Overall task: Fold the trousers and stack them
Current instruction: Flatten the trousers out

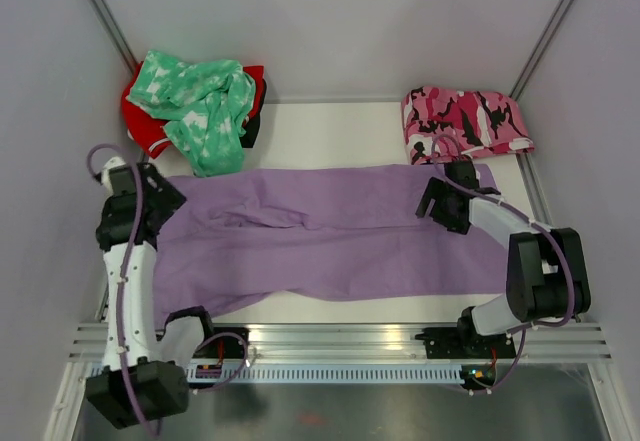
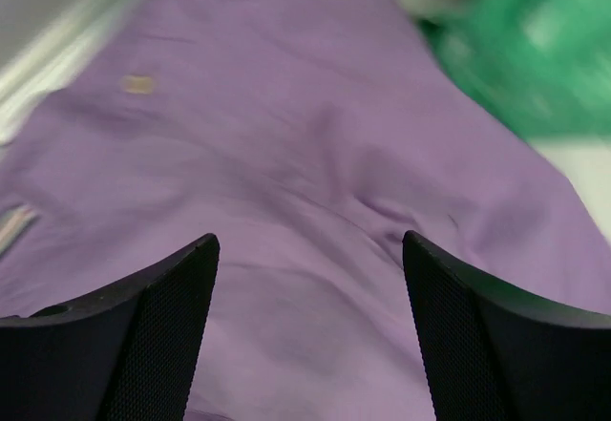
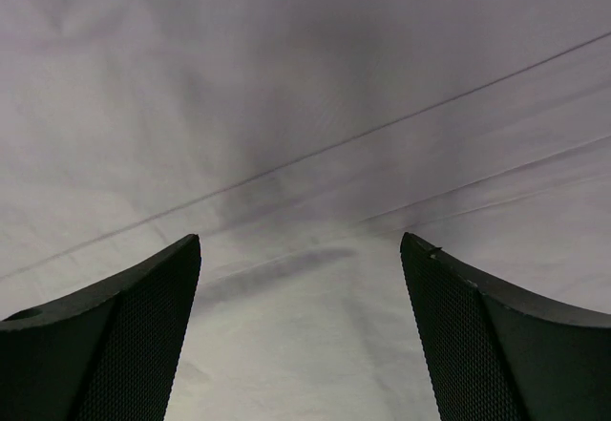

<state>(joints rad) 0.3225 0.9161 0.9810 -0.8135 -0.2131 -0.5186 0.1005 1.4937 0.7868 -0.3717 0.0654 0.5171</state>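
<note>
two open tools over soft, limp trousers

the trousers (image 1: 330, 236) lie spread flat across the tabletop (image 1: 330, 136), running left to right between the arms, with what looks like the waistband at the left end and the legs reaching right. the cloth is plain lilac, thin and matte, with a ridge of creases along the upper middle and soft puckers elsewhere. i judge it light, floppy and not at all fragile: it will sag and drag instead of holding a shape, so any lift needs two well-separated holds. the best places to pinch look like the edges and corners, waistband on the left and leg hems on the right, where a fold of cloth can bunch between the fingers.

the left tool (image 2: 310, 244) hangs above the left end, fingers apart, gripping nothing. the right tool (image 3: 301, 244) sits low over the right end, fingers also apart and empty; its view shows smooth cloth crossed by thin seam lines.

a crumpled green garment (image 1: 200, 106) and a camo garment (image 1: 465, 121) lie behind.
</note>
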